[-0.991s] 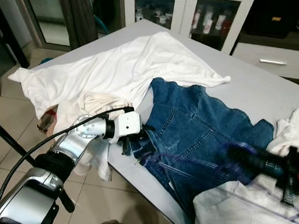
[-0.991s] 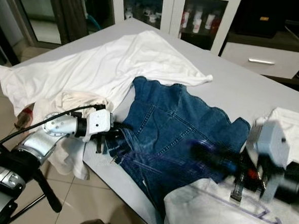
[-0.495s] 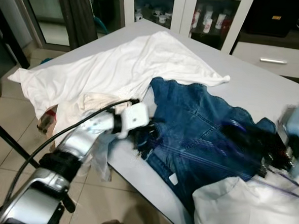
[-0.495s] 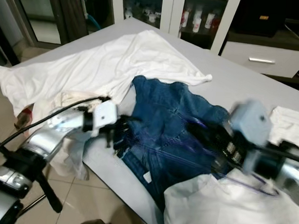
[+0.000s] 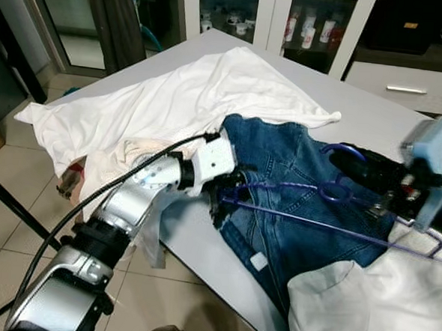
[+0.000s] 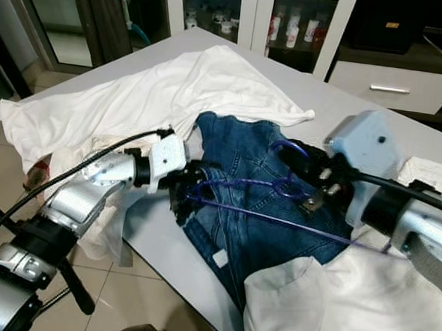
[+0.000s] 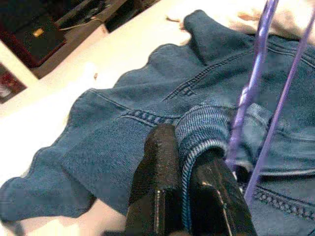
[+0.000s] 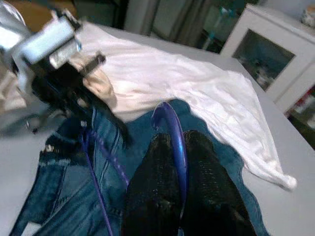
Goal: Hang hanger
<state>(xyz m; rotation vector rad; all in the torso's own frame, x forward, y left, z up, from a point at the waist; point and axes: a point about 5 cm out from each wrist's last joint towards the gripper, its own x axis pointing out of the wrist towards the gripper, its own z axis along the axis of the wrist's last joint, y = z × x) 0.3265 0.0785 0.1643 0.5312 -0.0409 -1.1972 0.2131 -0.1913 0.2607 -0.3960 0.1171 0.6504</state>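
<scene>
Hanger: I've got the purple wire hanger (image 5: pixel 330 221) up off the grey table (image 5: pixel 359 118), stretched across the jeans (image 5: pixel 293 207) between my two grippers.
Hanger hook: it sits right in the right gripper (image 8: pixel 178 147), curving up out of the two black fingers, which are pressed together on the wire.
Right gripper, from the head: at about 3 o'clock in my picture (image 5: pixel 352 164), hovering over the jeans' far side.
Left gripper: at about 9 o'clock of the jeans (image 5: pixel 223 199), its jaws clamped on a rolled fold of denim at the waistband.
Hanger versus left jaws: in the left wrist view the purple wires (image 7: pixel 256 93) run just beside the pinched denim; I can't tell if they touch the fingers (image 7: pixel 157 182).
Around it: a big white sheet (image 5: pixel 180 95) spreads from 9 to 12 o'clock, overlapping the jeans' top edge; a cream cloth (image 5: pixel 131 156) is bunched under my left arm.
In the way: a white garment (image 5: pixel 370 310) lies at 5 o'clock, and the hanger's far shoulder ends over it.
Background: white glass-door cabinet (image 5: pixel 319 25) at 12 o'clock, holding bottles.
Count: one hanger, one pair of jeans, three pale cloths, two grippers, both busy.
</scene>
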